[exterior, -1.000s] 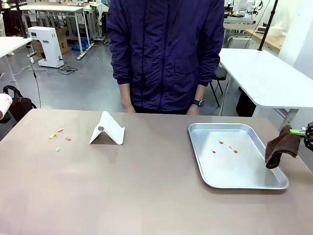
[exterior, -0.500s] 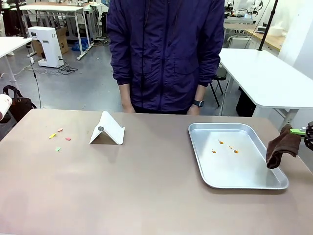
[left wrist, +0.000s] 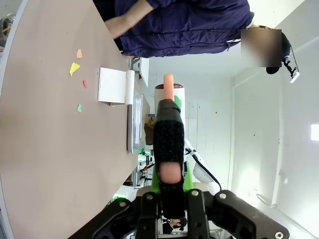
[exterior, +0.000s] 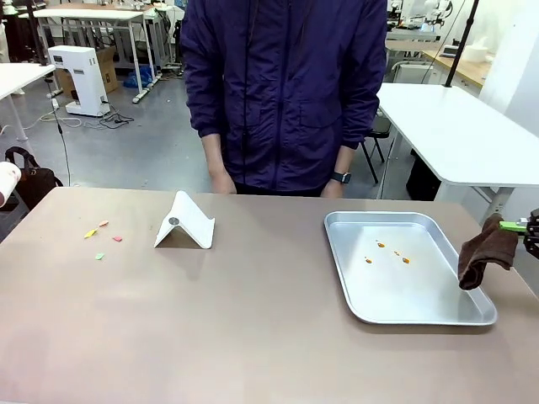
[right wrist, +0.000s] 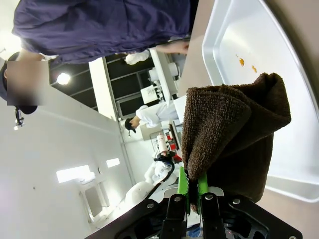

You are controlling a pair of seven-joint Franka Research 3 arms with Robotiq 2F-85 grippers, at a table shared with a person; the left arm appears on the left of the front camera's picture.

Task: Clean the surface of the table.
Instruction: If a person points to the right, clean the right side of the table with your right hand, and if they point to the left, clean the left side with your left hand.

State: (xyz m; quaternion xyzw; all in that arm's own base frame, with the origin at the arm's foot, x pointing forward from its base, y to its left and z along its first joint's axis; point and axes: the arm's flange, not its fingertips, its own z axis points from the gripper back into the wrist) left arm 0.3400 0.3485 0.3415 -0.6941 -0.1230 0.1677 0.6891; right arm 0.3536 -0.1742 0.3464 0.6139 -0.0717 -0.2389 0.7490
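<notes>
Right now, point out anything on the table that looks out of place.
Small coloured scraps lie scattered on the table left of the white stand, and orange specks dot the metal tray. Both look like litter.

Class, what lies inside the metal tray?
A few orange specks on the metal tray floor. The brown cloth, hanging from the right gripper, covers part of its right rim.

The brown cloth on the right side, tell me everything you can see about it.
The brown cloth is dark, with a nubby, towel-like weave, folded over on itself into a thick bunch. The right gripper is shut on one edge of it, pinched between the green-padded fingers, and the rest hangs loose. It hangs at the right rim of the metal tray, near the right edge of the table. Whether its lower end touches the tray I cannot tell.
</notes>
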